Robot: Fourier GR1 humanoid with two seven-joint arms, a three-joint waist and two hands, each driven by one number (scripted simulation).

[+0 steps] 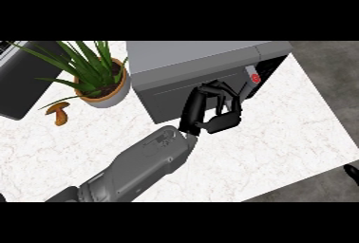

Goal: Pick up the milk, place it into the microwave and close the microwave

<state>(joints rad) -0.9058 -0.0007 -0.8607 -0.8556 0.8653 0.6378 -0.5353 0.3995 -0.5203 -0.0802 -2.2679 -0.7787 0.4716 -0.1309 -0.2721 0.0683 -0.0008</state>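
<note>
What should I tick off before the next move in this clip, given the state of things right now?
1. Left robot hand at the microwave: ok, it is against the front face.
2. Milk in sight: cannot tell. A small white item with a red spot shows just past the hand; it may be the milk.
3. Something held in the left robot hand: cannot tell.
4. Microwave door position: cannot tell from this angle.
5. Right robot hand out of the way: ok, only a sliver shows at the right edge.
6. Potted plant and brown item apart from the arm: ok.
</note>
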